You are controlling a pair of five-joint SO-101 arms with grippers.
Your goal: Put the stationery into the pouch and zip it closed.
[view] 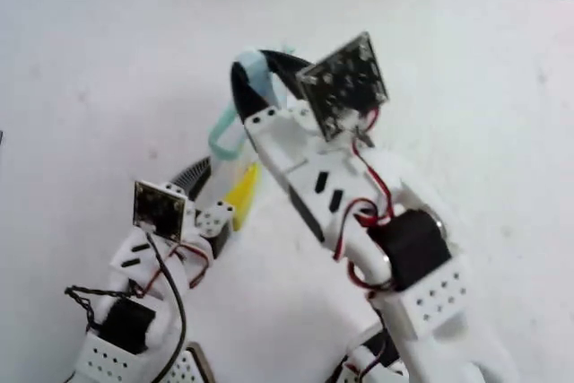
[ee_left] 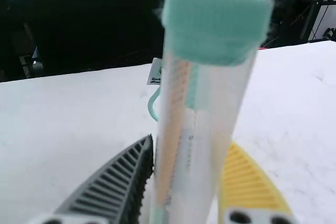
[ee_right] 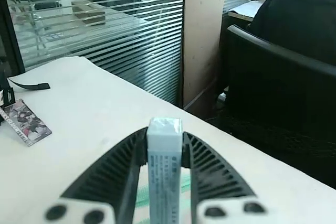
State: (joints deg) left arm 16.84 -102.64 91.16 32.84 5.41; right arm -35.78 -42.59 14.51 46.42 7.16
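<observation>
The clear pouch [ee_left: 210, 108] with teal trim stands upright between the black and yellow fingers of my left gripper [ee_left: 190, 148], which is shut on it. An orange pencil [ee_left: 170, 145] shows inside it. In the high view the pouch [view: 221, 136] sits mid-table with the left gripper [view: 230, 169] at its near end. My right gripper [ee_right: 164, 136] is shut on a white eraser [ee_right: 164, 174], held upright. In the high view the right gripper [view: 263, 76] holds the eraser [view: 256, 69] over the pouch's far end.
The white table [view: 99, 78] is open to the left and right of the arms. In the right wrist view a small printed card [ee_right: 26, 121] and a black strap [ee_right: 31, 85] lie on the table near its edge, with a black chair [ee_right: 273, 77] beyond.
</observation>
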